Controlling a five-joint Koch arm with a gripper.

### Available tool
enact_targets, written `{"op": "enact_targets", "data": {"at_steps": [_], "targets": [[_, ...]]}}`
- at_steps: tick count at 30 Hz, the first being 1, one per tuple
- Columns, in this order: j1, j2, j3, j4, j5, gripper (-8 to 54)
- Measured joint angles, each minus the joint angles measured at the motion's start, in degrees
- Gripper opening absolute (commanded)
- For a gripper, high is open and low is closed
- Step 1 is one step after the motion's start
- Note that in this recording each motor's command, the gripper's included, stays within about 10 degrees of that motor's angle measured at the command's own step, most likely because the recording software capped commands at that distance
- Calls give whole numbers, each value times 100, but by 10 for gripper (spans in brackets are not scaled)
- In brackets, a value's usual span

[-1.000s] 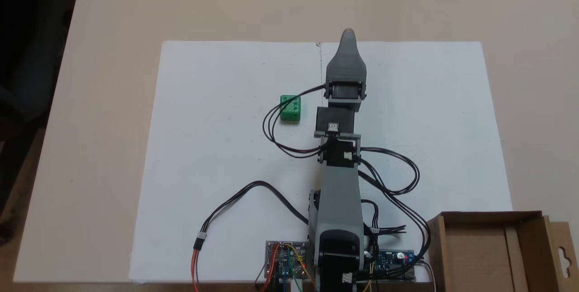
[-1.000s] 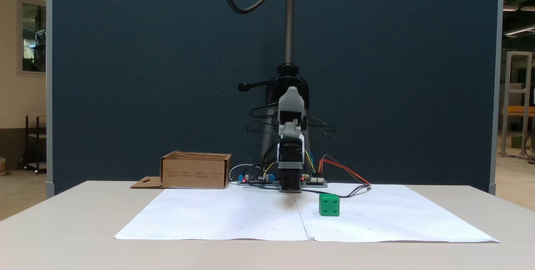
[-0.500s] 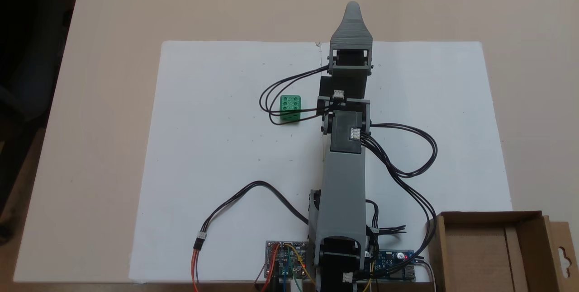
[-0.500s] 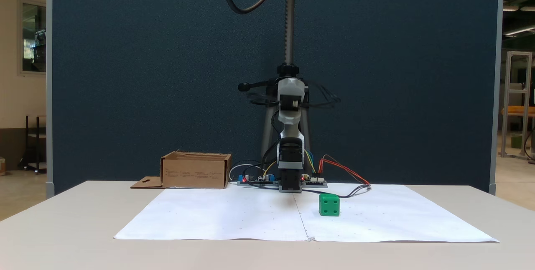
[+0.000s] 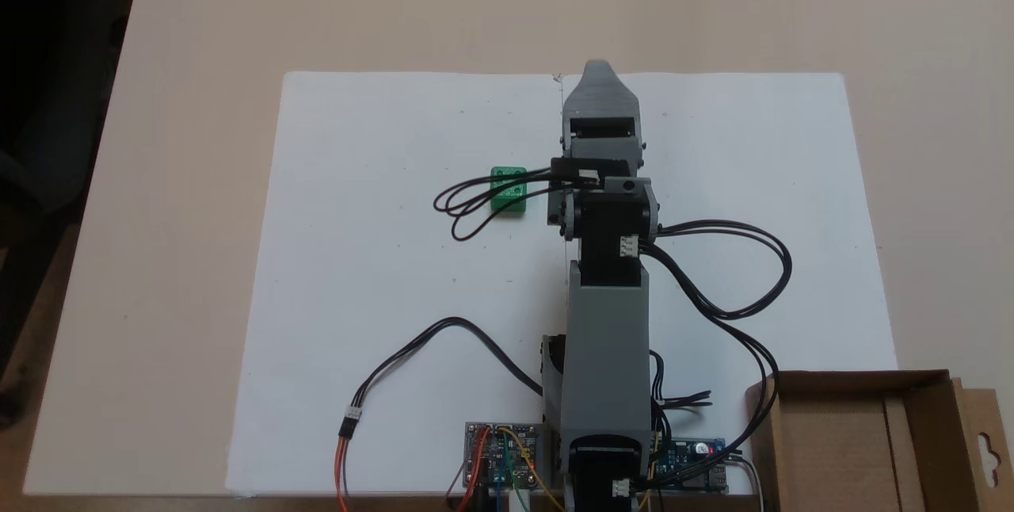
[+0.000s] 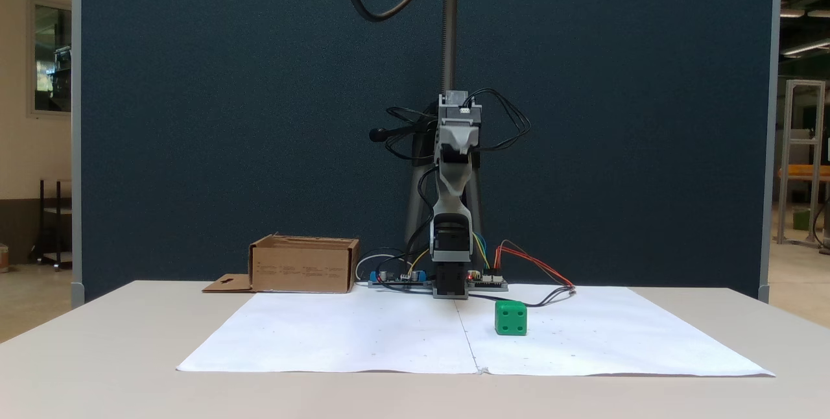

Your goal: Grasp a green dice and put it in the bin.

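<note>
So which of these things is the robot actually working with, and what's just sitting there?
Part of the job:
- green dice, on the white paper
- cardboard bin, at the table's corner
- gripper, raised, nothing in it

Just there:
- white paper
- circuit boards and cables
- camera stand

No writing can be read anywhere. The bin [image 6: 303,265] carries rows of small dark print on its side wall in a fixed view, too fine to make out. The dice [image 6: 510,318] bears no numerals, only sunken pips: six on the top face in a fixed view [image 5: 508,188], and four on one side face and two on the other from the front. The circuit boards [image 5: 502,454] at the arm's base show markings too small to tell.
</note>
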Motion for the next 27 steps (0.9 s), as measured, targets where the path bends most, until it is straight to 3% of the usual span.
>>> {"op": "enact_targets", "data": {"at_steps": [8, 13, 27], "targets": [[-281, -167, -527, 1793, 220, 422], [-369, -729, -1178, 2074, 387, 422], [-615, -2241, -1187, 2118, 1222, 422]]}}
